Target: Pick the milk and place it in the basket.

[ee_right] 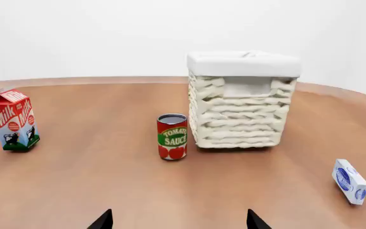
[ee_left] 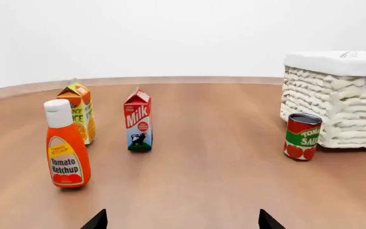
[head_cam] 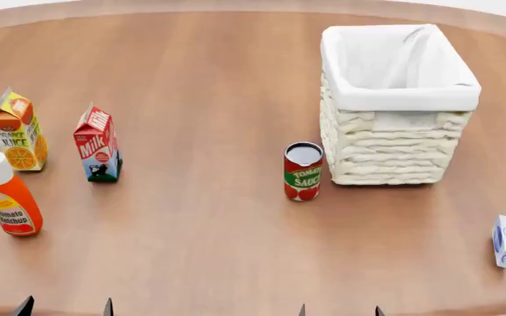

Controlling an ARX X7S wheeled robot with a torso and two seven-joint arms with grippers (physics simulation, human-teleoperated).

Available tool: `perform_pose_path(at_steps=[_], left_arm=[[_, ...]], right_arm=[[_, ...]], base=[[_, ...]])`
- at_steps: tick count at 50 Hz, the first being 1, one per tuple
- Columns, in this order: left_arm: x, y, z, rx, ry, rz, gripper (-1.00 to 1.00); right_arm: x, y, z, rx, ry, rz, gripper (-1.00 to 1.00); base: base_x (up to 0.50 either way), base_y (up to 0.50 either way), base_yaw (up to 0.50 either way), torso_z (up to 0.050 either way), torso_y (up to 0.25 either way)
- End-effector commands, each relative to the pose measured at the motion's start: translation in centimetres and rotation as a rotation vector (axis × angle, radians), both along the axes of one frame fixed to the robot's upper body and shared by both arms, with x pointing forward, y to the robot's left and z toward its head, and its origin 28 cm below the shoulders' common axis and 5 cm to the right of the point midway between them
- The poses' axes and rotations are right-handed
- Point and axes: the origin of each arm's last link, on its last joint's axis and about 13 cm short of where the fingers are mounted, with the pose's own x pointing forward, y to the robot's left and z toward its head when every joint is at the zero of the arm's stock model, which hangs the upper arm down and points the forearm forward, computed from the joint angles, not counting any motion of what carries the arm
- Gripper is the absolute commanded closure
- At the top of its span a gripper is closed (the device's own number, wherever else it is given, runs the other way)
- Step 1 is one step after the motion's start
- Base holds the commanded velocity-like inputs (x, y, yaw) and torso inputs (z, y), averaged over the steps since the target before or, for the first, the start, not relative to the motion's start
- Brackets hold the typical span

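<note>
The milk [head_cam: 95,143] is a small carton with a red top and a cow picture, standing upright on the wooden table at the left; it also shows as the milk [ee_left: 137,120] and the milk [ee_right: 15,120]. The basket [head_cam: 397,141], cream wicker with white lining, stands at the back right, also seen as the basket [ee_left: 335,105] and the basket [ee_right: 240,109]. My left gripper [head_cam: 65,307] is open at the table's near edge, well short of the milk. My right gripper [head_cam: 339,311] is open too, in front of the basket. Nothing sits between either pair of fingertips.
An orange juice carton [head_cam: 18,131] and a tomato ketchup bottle [head_cam: 10,196] stand left of the milk. A tomato sauce can [head_cam: 303,171] stands by the basket's near left corner. A small white-and-blue box [head_cam: 503,241] lies at the far right.
</note>
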Motion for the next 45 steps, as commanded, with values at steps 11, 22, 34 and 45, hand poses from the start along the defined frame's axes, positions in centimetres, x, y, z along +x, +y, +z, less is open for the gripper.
perform_pose_path(at_steps=[11, 22, 34, 45], left_arm=[[0.0, 0.0, 0.0, 0.018, -0.008, 0.000, -1.00], [0.0, 0.1, 0.1, 0.014, -0.018, 0.010, -1.00], [0.0, 0.1, 0.4, 0.027, -0.004, 0.015, -1.00], [2.1, 2.8, 11.9, -0.051, -0.288, 0.024, -1.00]], right_arm=[[-0.2, 0.2, -0.1, 0.017, 0.011, 0.039, -1.00], [-0.2, 0.2, -0.1, 0.014, 0.011, 0.044, -1.00], [0.0, -0.1, 0.8, -0.015, -0.013, 0.043, -1.00], [2.0, -3.4, 14.0, -0.070, -0.359, 0.073, -1.00]], base=[[0.00, 0.00, 0.00, 0.000, 0.000], [0.00, 0.00, 0.00, 0.000, 0.000], [0.00, 0.00, 0.00, 0.000, 0.000], [0.00, 0.00, 0.00, 0.000, 0.000]])
